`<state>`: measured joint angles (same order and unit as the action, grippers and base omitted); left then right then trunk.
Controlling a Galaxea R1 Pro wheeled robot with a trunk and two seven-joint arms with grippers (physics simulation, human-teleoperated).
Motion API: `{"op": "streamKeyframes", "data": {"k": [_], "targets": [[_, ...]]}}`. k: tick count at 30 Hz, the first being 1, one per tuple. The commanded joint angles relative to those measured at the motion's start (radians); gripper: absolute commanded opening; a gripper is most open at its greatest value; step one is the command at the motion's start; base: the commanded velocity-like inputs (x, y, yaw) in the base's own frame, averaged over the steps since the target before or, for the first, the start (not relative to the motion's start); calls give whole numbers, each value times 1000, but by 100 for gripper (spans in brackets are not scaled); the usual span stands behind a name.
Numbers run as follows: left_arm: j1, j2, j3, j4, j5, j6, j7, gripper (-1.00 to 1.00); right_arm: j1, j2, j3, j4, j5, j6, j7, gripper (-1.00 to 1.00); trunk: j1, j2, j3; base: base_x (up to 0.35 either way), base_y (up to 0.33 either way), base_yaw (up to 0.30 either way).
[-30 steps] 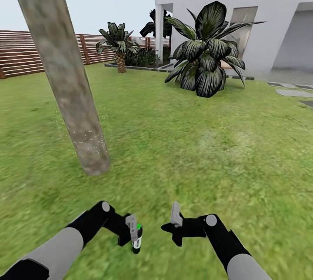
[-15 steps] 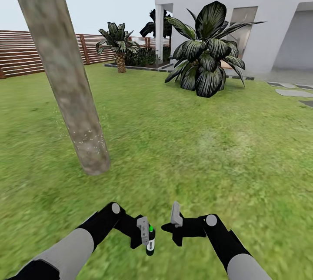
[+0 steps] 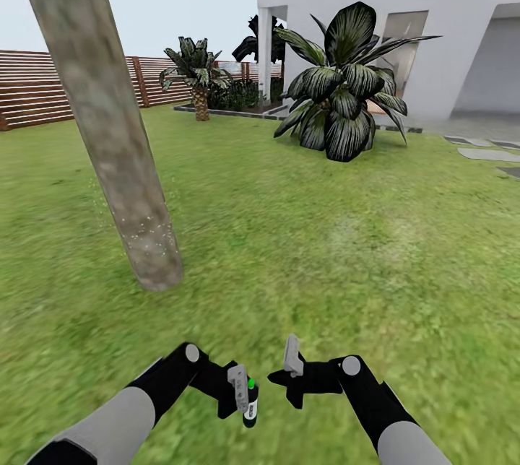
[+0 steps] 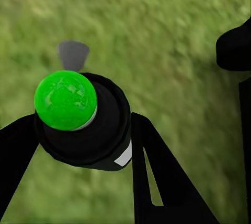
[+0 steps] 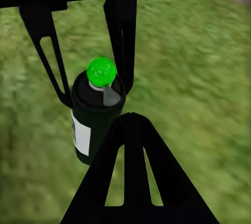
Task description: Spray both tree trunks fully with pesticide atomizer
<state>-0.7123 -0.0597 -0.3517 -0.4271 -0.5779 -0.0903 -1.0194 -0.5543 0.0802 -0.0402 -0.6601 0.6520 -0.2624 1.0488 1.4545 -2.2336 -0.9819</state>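
The pesticide atomizer (image 3: pixel 249 403) is held upright above the lawn (image 3: pixel 347 248), clamped between the fingers of the left gripper (image 3: pixel 240 398). The right gripper (image 3: pixel 292 367) is seen just beside it, its fingers closed together and empty. Whitish specks are seen on the tree trunk (image 3: pixel 108 125).

No text, brand or number reads anywhere; the pesticide atomizer (image 5: pixel 94 125) bears a pale label (image 5: pixel 81 133), blank at this size.

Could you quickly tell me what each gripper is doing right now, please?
Left gripper: closed on the atomizer.
Right gripper: closed, empty.
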Motion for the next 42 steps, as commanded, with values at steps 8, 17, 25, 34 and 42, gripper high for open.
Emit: {"op": "streamKeyframes", "data": {"k": [8, 17, 25, 34, 42], "targets": [[0, -2, 1, -3, -7, -9, 4, -100, -1, 1, -4, -1, 8, -5, 4, -100, 0, 0, -1, 0, 0, 0], [0, -23, 2, -4, 0, -9, 70, -100, 0, 1, -4, -1, 8, -5, 4, -100, 0, 0, -1, 0, 0, 0], [1, -36, 2, 0, -2, -11, 75, -100, 0, 1, -4, -1, 8, -5, 4, -100, 0, 0, -1, 0, 0, 0], [2, -49, 2, 2, -3, -11, 71, -100, -1, 1, -4, -1, 8, -5, 4, -100, 0, 0, -1, 0, 0, 0], [2, -48, 2, 2, -3, -11, 71, -100, -1, 1, -4, -1, 8, -5, 4, -100, 0, 0, -1, 0, 0, 0]]}}
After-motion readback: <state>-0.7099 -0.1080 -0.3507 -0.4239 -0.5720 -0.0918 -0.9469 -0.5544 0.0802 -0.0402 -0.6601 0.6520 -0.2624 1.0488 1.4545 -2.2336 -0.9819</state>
